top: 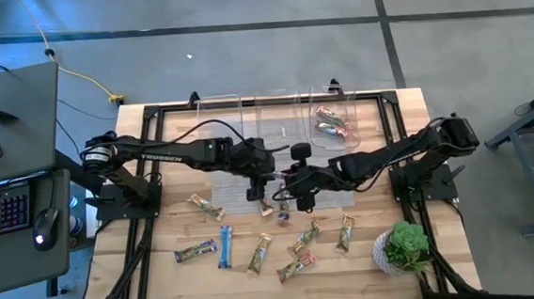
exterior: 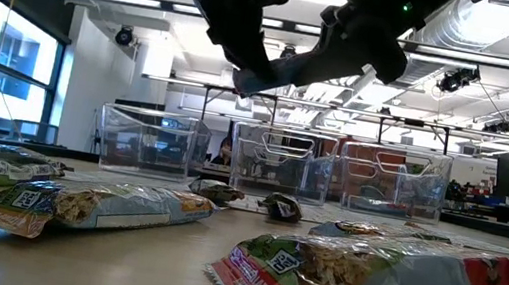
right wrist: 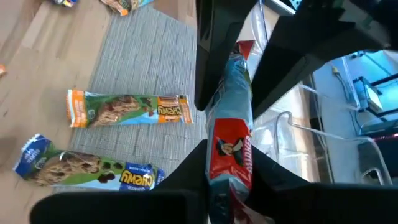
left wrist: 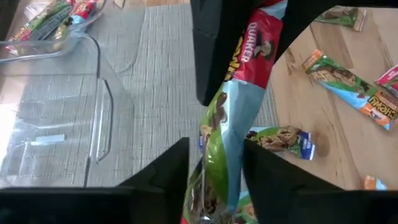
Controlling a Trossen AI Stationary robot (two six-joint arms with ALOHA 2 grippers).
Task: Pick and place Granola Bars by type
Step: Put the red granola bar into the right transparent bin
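Both grippers meet over the grey mat in mid-table, the right one shut on one granola bar (left wrist: 227, 118) with a red, blue and green wrapper, also seen in the right wrist view (right wrist: 231, 118). My left gripper (left wrist: 214, 158) reaches in from the table's left (top: 265, 182). My right gripper (right wrist: 230, 168) comes from the right (top: 295, 189). Several other bars lie flat on the table toward its near edge (top: 227, 245). Two more lie under the grippers, a green-and-orange one (right wrist: 127, 109) and a blue one (right wrist: 87, 168). My left gripper is opening to let go of the bar's green-and-blue end (left wrist: 217, 171) between its two fingers, which lie across the bar. The bar is lifted clear of the table. My right gripper pinches the same bar's red end (right wrist: 230, 152) between its two fingers, coming at it from the opposite side. The bar spans the gap between the two grippers.
Three clear bins stand in a row at the far edge; the right one (top: 336, 124) holds a few bars, the middle (top: 279, 120) and left (top: 215, 111) show none. A potted plant (top: 406, 246) stands at the near right corner. A desk with keyboard (top: 2, 208) stands left of the table.
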